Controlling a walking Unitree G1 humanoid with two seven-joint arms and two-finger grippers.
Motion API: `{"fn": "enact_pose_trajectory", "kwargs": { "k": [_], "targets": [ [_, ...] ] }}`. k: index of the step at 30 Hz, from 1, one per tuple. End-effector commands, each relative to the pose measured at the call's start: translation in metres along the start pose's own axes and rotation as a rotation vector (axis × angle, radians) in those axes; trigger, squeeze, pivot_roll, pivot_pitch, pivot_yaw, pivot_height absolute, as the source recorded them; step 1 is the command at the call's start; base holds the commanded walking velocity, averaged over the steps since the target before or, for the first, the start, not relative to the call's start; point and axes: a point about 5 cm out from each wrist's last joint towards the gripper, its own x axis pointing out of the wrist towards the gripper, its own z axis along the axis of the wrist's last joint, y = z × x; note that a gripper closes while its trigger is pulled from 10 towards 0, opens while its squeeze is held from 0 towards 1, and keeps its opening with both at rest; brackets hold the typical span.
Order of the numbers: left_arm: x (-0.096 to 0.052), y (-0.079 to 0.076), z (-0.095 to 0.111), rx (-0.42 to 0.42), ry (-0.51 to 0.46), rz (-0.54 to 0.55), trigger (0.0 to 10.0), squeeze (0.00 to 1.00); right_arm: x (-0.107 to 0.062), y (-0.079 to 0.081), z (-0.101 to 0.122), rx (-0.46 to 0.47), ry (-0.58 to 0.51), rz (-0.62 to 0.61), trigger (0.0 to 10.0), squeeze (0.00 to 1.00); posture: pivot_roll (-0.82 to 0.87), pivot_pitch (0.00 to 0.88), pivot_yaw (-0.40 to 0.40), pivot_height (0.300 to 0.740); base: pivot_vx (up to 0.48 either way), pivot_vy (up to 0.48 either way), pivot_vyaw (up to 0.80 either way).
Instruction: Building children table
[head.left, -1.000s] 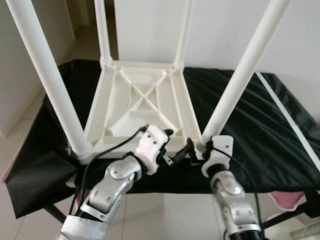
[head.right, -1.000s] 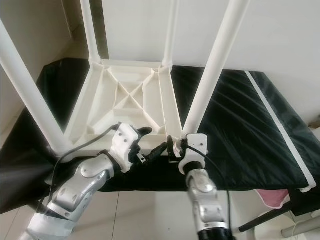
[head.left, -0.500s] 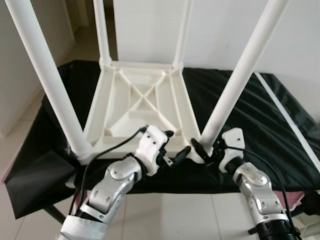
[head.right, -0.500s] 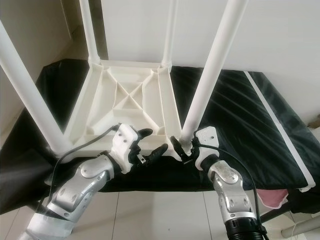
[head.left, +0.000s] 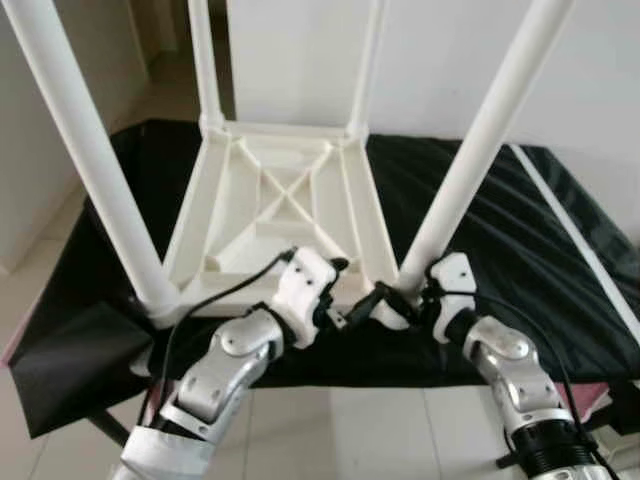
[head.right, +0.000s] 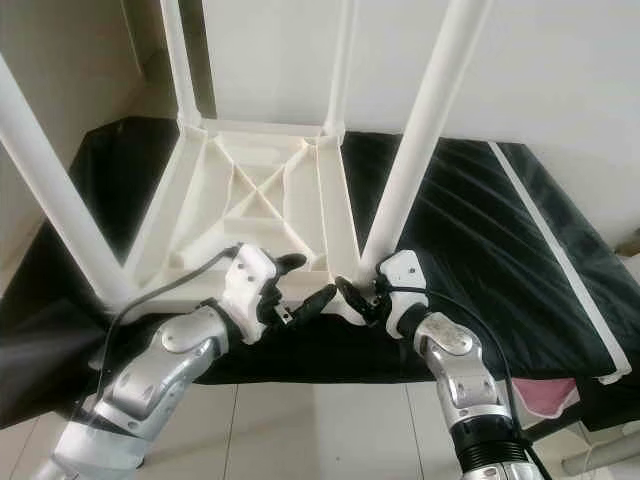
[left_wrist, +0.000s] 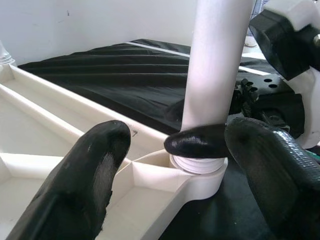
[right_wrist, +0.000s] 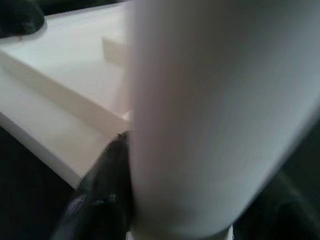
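Table frame: the white children's table (head.left: 275, 205) lies upside down on the desk (head.left: 520, 250), its ribbed underside facing up, set toward the desk's near edge and left of its middle.
Desk: draped in black cloth, a pale strip running along its right side.
Legs: four white tubes rise from the frame's corners, long axes upright and splaying slightly outward toward the top; the two near ones are thick in view, the two far ones thin against the wall.
Near-right leg: the leg (head.left: 480, 140) stands in the corner socket closest to the desk's near edge, leaning a little to the right as it climbs.
Right gripper: the right gripper (head.right: 362, 297) is at the foot of that leg, just above the socket; one black finger (right_wrist: 102, 192) presses against the tube's side, and the left wrist view shows a fingertip laid across its base. The jaws pinch the leg between them.
Right arm: forearm rises from the near edge, bent inward toward the corner, wrist turned leftward.
Left gripper: the left gripper (head.right: 300, 285) hovers at the frame's near rail, just left of the same corner, its two fingers (left_wrist: 85, 185) spread apart with nothing between them.
Left arm: reaches up and rightward from the lower left, cable looping over the wrist.
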Motion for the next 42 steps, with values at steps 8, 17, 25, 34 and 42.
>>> {"fn": "enact_pose_trajectory", "kwargs": {
  "k": [8, 17, 25, 34, 42],
  "targets": [
    [0.001, -0.011, -0.003, -0.013, 0.017, -0.141, 10.0, 0.00, -0.006, -0.001, -0.011, 0.005, 0.067, 0.008, 10.0, 0.00, -0.01, 0.000, -0.065, 0.740, 0.000, 0.000, 0.00],
    [-0.001, -0.012, -0.005, -0.022, 0.022, -0.145, 10.0, 0.00, -0.008, -0.001, -0.012, 0.039, 0.038, -0.064, 10.0, 0.00, 0.00, 0.000, -0.061, 0.740, 0.000, 0.000, 0.00],
    [-0.003, -0.013, -0.007, -0.024, 0.033, -0.146, 10.0, 0.00, -0.004, 0.007, -0.014, 0.092, 0.009, -0.239, 10.0, 0.00, 0.00, 0.000, -0.062, 0.740, 0.000, 0.000, 0.00],
    [-0.005, -0.012, -0.007, -0.023, 0.042, -0.150, 10.0, 0.00, 0.002, 0.012, -0.014, 0.172, -0.031, -0.433, 10.0, 0.00, 0.01, 0.000, -0.062, 0.740, 0.000, 0.000, 0.00],
    [-0.008, -0.010, -0.006, -0.023, 0.040, -0.136, 10.0, 0.00, 0.018, 0.029, -0.011, 0.325, -0.085, -0.657, 10.0, 0.00, 0.02, 0.000, -0.066, 0.740, 0.000, 0.000, 0.00]
  ]
}}
